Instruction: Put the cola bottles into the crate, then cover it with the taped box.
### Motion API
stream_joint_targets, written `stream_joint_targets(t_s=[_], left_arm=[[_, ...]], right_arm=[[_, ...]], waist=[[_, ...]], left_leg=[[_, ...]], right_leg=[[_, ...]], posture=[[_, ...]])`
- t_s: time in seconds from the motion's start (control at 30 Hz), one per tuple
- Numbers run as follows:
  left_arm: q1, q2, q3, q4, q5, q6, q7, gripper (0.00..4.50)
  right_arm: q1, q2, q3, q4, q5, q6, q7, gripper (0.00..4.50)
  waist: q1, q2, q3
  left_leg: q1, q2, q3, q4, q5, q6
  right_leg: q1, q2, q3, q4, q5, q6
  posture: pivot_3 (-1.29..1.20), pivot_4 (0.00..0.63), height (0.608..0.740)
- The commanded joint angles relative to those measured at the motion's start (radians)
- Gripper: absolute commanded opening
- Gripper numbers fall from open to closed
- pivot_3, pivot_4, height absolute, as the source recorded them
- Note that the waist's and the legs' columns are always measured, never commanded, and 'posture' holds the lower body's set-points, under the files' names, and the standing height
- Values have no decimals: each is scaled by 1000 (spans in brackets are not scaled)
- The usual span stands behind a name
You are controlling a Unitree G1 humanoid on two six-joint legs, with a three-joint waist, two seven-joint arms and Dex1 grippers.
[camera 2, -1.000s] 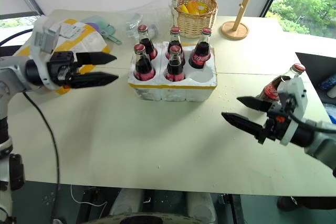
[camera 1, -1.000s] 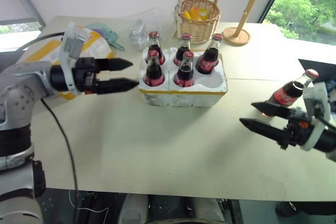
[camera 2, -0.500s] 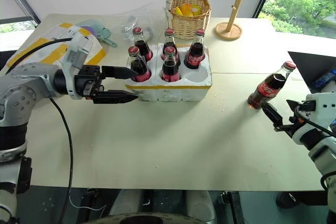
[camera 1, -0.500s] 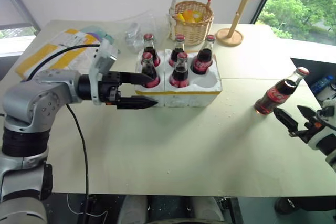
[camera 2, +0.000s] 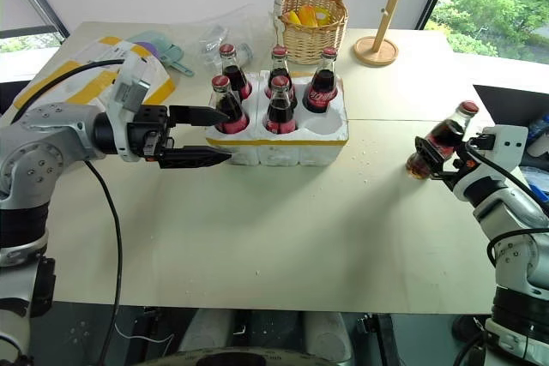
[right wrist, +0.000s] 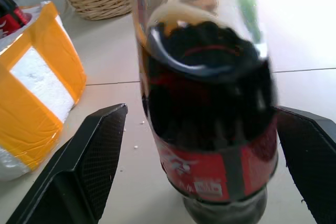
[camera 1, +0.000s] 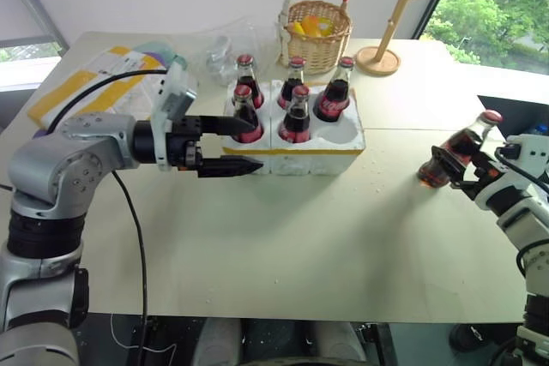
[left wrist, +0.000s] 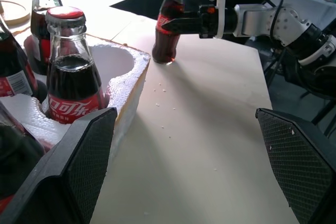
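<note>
The white crate (camera 1: 296, 150) with a yellow strip on its rim stands mid-table. Several cola bottles (camera 1: 297, 116) sit in its wells, and the front right well (camera 1: 341, 132) is empty. My left gripper (camera 1: 257, 145) is open and level at the crate's front left corner, holding nothing. One more cola bottle (camera 1: 456, 152) stands on the table at the right. My right gripper (camera 2: 431, 158) is open with a finger on each side of that bottle (right wrist: 210, 129). The taped box (camera 1: 64, 92) lies at the far left behind my left arm.
A wicker basket (camera 1: 316, 36) and a wooden stand (camera 1: 377, 59) are behind the crate. Clear plastic wrap and a teal item (camera 2: 167, 51) lie at the back left. The table's right edge runs just past the lone bottle.
My right gripper has swung right and forward from the table's front and now straddles the lone bottle. My left gripper moved in to the crate's corner, then stayed. The camera shifted too.
</note>
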Motion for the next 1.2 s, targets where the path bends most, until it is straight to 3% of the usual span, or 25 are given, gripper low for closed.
stream_joint_targets(t_s=[0.03, 0.13, 0.23, 0.3, 0.43, 0.6, 0.8, 1.2], left_arm=[[-6, 10, 34, -39, -20, -11, 13, 4427], [-4, 13, 37, -40, -21, -11, 18, 4427], [-5, 13, 37, -45, -25, -8, 25, 4500], [-5, 16, 41, -49, -34, -4, 28, 4500], [-2, 22, 54, -55, -53, 5, 38, 4500], [17, 34, 82, -67, -66, 6, 65, 4500], [46, 41, 107, -68, -68, -2, 98, 4500], [87, 59, 141, -97, -81, -7, 138, 4500]], right_arm=[[-41, -1, -4, 51, -22, -51, 11, 4500], [-72, 6, 4, 106, -37, -77, 16, 4500], [-92, 15, 0, 139, -39, -98, 18, 3656], [-93, 13, 5, 110, -27, -106, 47, 2751], [-120, 3, 3, 18, 3, -123, 85, 2789], [-307, -30, 17, -68, 106, -50, 95, 2789], [-463, -3, 121, -155, 225, 101, 95, 2789], [-442, 41, 381, -179, 122, 119, 165, 2789]], waist=[[-1, 0, 0], [-2, 0, 0], [-3, 1, 0], [-3, 1, 0], [-4, 4, 3], [-17, 16, 9], [-23, 15, 9], [-6, 14, 10]], left_leg=[[0, 0, 0, 0, 0, 0], [0, 0, 0, 0, 0, 0], [0, 0, 0, 0, 0, 0], [0, 0, 0, 0, 0, 0], [0, 0, 0, 0, 0, 0], [-1, 0, 3, 0, 0, 0], [-1, 1, 1, -4, 0, 0], [-7, -1, 1, -2, 0, 0]], right_leg=[[0, 0, 0, 0, 0, 0], [0, 0, 0, 0, 0, 0], [0, 0, 0, 0, 0, 0], [0, 0, 0, 0, 0, 0], [0, 0, 0, 0, 0, 0], [-4, 0, 2, 2, 1, 1], [-6, 2, 2, 3, 0, 1], [-9, -1, 2, 1, 1, 1]], posture=[[0, 150, 740], [0, 150, 740], [0, 150, 740], [0, 150, 740], [0, 150, 740], [0, 150, 740], [0, 150, 740], [0, 150, 740]])
